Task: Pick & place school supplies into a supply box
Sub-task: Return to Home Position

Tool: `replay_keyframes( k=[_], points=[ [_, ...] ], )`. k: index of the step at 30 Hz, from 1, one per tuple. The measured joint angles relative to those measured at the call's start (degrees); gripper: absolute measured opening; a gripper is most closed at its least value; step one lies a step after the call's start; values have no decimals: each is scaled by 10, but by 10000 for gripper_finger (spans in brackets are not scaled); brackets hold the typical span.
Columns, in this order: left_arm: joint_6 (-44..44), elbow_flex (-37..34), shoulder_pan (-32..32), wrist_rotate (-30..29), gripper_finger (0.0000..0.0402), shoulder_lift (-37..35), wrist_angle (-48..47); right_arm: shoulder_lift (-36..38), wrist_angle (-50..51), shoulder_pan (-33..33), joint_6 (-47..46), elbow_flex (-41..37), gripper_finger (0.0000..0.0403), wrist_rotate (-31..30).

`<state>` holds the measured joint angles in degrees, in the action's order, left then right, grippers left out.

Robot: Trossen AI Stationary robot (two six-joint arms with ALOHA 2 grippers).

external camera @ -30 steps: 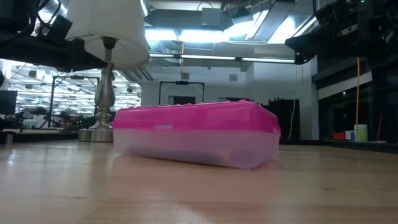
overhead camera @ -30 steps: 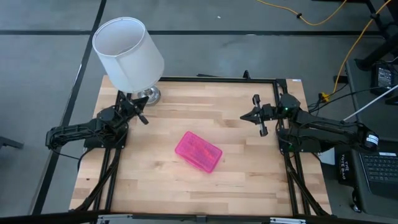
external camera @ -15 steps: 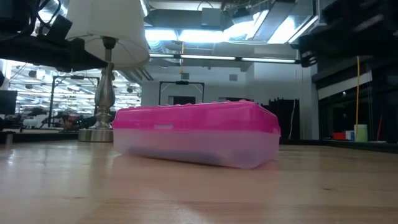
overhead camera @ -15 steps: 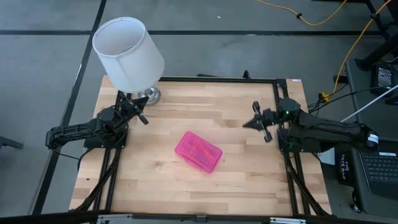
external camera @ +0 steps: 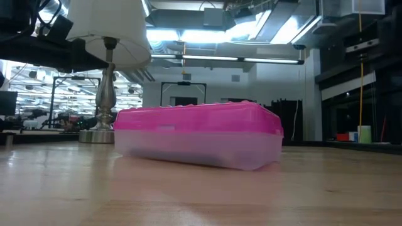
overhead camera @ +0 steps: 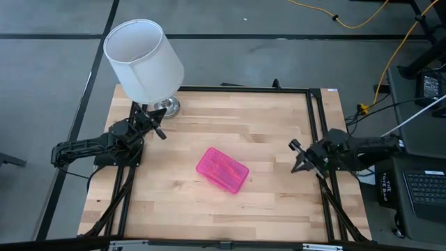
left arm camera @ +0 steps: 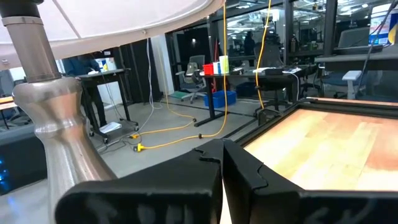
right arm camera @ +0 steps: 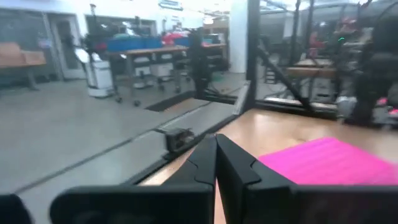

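The supply box (overhead camera: 222, 170) lay shut near the middle of the wooden surface (overhead camera: 265, 209), skewed to its edges, with the pink lid seated on the clear base. It touched neither tool. Bare wood ran all round it, narrowest toward the near edge.

The right tool (overhead camera: 298, 164) hung at the surface's right edge by the black frame rail (overhead camera: 311, 115), well apart from the box. Its fingers (right arm camera: 202, 163) were pressed together and held nothing, and its wrist view caught the pink lid ahead, off to one side.

The left tool (overhead camera: 159, 130) sat over the far left part of the surface, also well apart from the box. Its fingers (left arm camera: 245, 177) were closed on nothing, just beside the base of the lamp (overhead camera: 143, 59) at the far left corner.

Beyond the far edge lay grey floor and a yellow cable (overhead camera: 348, 21).
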<state>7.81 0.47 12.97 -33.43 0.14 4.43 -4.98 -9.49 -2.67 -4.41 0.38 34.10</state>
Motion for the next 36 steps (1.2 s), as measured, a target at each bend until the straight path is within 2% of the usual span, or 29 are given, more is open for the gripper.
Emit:
replay_keyframes(
  k=[4, 8, 15, 26, 36],
  points=[
    [0, 0, 0, 0, 3, 0, 0, 44, 35, -54, -9, 0, 10, -30],
    [0, 0, 0, 0, 3, 0, 1, 49, 33, -98, 19, 0, 10, -61],
    [0, 0, 0, 0, 3, 0, 1, 49, 27, -170, 3, 0, 10, -190],
    [0, 0, 0, 0, 3, 0, 1, 47, 20, -199, 63, 0, 10, -181],
    [0, 0, 0, 0, 3, 0, 1, 47, 21, -199, 13, 0, 10, -209]
  ],
)
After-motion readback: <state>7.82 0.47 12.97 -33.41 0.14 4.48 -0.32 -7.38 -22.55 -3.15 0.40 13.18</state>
